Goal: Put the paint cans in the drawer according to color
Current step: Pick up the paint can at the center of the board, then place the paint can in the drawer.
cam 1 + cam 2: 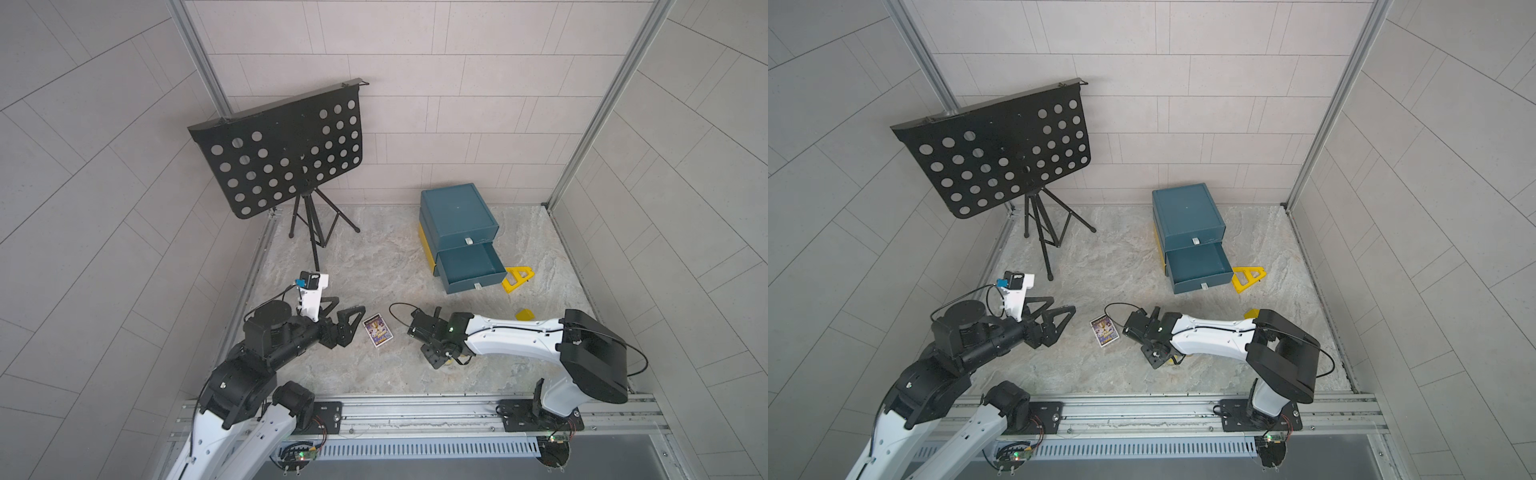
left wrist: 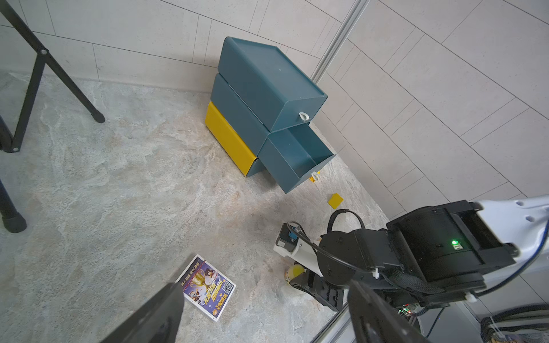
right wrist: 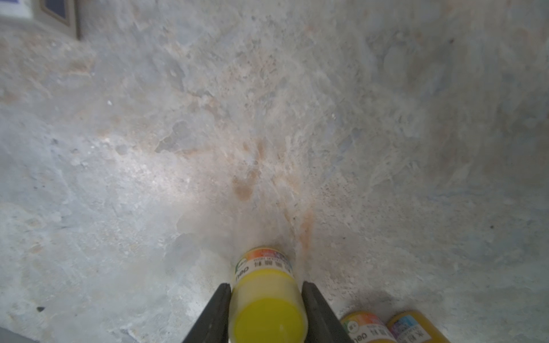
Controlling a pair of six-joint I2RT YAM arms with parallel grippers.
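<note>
Currently the right pincer (image 3: 266, 285) straddles a yellow paint can (image 3: 267, 314). One finger lies flat against each flank just below the lid, so by the wrist view it is pinching the can. In both top views this spot is at lower centre, hidden under the wrist. The left pincer (image 1: 351, 303) is at lower left of centre, spread wide and empty.

Handling (judgement): the can is small, rigid and probably light. Its round wall and glossy label look slippery, so grip square across the body, not the lid. Two amber paint cans (image 3: 367, 328) sit just beside it and could be nudged.

Surface: the counter (image 1: 374, 257) is stone-patterned, flat and matt.

Room: grey tiled panels close three sides. An open teal drawer (image 1: 473, 266) is right of centre, a printed card (image 1: 378, 330) at centre and a music stand (image 1: 282, 153) at upper left.
</note>
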